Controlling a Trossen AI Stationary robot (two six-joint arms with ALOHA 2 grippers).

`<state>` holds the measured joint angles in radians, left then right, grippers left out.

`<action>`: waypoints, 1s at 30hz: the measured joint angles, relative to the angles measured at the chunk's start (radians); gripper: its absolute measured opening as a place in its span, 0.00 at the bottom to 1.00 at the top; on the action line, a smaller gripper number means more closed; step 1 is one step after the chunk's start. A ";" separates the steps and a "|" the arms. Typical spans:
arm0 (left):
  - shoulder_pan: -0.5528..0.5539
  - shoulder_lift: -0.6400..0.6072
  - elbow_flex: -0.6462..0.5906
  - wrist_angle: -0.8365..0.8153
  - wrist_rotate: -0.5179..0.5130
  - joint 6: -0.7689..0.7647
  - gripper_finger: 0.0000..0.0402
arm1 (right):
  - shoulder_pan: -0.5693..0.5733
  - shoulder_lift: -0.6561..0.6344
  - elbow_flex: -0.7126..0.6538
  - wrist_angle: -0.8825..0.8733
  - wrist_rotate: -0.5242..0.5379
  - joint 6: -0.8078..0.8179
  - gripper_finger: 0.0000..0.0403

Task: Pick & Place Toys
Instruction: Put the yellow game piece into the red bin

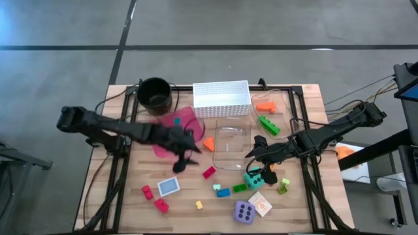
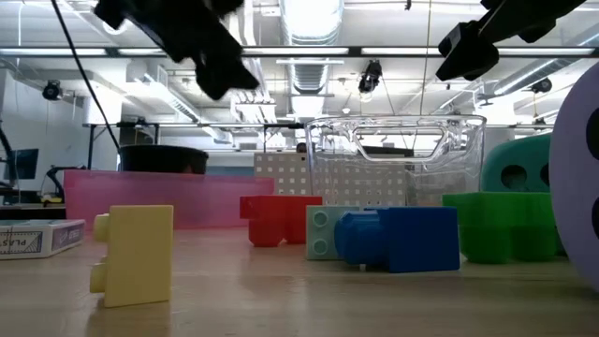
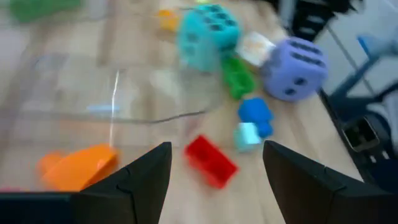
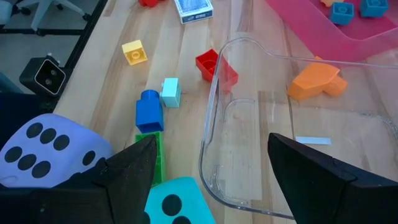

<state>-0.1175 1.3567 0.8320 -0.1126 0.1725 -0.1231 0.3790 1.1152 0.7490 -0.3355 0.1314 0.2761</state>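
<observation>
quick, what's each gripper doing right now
Left gripper: open, empty, above the red brick.
Right gripper: open, empty, over the clear tray edge.

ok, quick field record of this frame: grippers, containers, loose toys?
left gripper: open, empty, beside pink tray
right gripper: open, empty, at clear bin edge
containers: white basket, black pot, both at table back
in pink tray: blue bricks
loose dice: teal die, purple die
loose near left gripper: red brick, orange brick
</observation>
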 joint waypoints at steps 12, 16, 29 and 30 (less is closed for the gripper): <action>-0.354 0.056 -0.041 0.238 -0.248 0.016 0.64 | 0.000 0.000 0.000 0.004 0.000 0.000 0.76; -0.359 0.175 0.013 0.267 -0.244 0.018 0.64 | 0.000 0.000 -0.001 0.011 0.000 0.000 0.76; -0.398 0.542 0.337 -0.062 -0.100 0.151 0.64 | 0.000 0.000 -0.002 0.011 0.000 0.001 0.76; -0.401 0.554 0.351 -0.094 -0.100 0.161 0.64 | 0.000 0.000 -0.002 0.011 0.000 0.001 0.76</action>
<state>-0.5184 1.9109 1.1830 -0.2066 0.0722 0.0377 0.3794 1.1152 0.7471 -0.3241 0.1318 0.2768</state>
